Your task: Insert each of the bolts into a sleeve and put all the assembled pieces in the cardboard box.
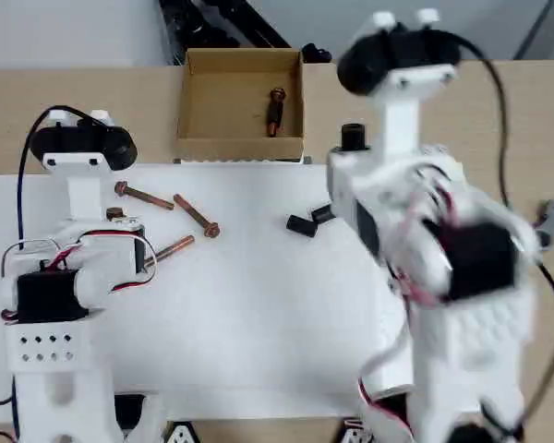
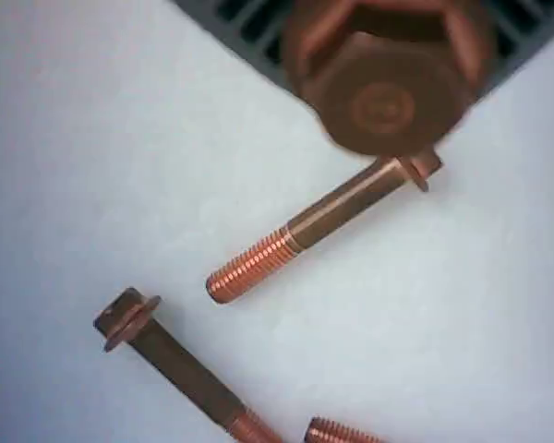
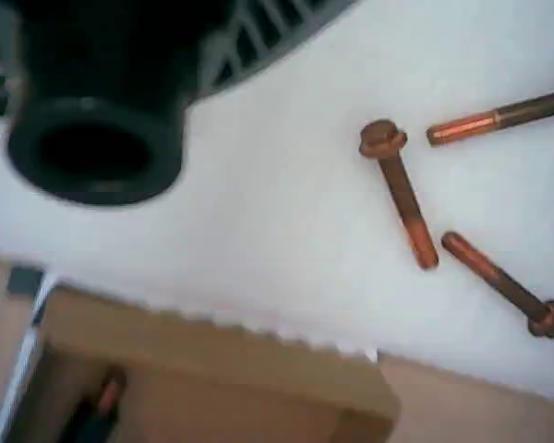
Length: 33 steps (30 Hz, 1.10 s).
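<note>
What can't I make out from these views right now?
Held bolt, left wrist view: shank hidden behind its own head.
Held sleeve, right wrist view: length hidden behind its mouth.
Assembled piece, right wrist view: cut off by the picture's edge.
Table, high view: right side covered by an arm.

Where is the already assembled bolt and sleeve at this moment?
In the high view the assembled piece lies inside the cardboard box, close to the box's right wall, just beyond the far edge of the white mat.
</note>
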Motion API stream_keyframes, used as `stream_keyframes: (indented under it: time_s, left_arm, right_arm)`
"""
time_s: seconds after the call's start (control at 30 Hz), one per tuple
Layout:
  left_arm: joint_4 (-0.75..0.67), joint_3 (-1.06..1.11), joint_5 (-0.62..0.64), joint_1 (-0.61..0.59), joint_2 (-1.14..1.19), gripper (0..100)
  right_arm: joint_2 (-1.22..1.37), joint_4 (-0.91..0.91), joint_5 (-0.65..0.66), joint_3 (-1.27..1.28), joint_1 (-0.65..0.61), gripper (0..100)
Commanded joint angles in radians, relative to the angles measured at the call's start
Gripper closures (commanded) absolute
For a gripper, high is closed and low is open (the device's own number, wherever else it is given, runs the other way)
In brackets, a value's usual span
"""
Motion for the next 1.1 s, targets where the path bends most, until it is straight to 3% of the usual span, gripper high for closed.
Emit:
stream_keyframes:
  time_s: [0.0,0.2,0.37,0.5,0.67,0.83,1.07]
  left_arm:
    - [-0.043,-0.005,-0.002,-0.003,-0.029,100]
    - [-0.141,-0.008,0.017,0.002,-0.031,100]
    - [-0.270,-0.007,0.092,0.003,-0.031,100]
    - [-0.345,-0.005,0.103,0.040,-0.029,100]
    - [-0.453,-0.005,0.103,0.195,-0.025,100]
    - [-0.611,-0.008,0.103,0.304,-0.023,100]
    - [-0.671,-0.013,0.103,0.385,-0.031,100]
  right_arm:
    - [-0.171,0.001,0.110,-0.008,0.001,98.8]
    - [-0.453,-0.091,0.163,0.103,0.137,98.8]
    - [-0.760,-0.219,0.153,0.497,0.245,98.8]
    - [-1.038,-0.458,0.150,0.905,0.243,99.5]
    - [-1.279,-0.802,0.080,1.358,0.242,99.5]
    - [-1.211,-1.044,0.008,1.516,0.189,99.5]
    - [-1.268,-1.130,0.135,1.623,0.067,99.5]
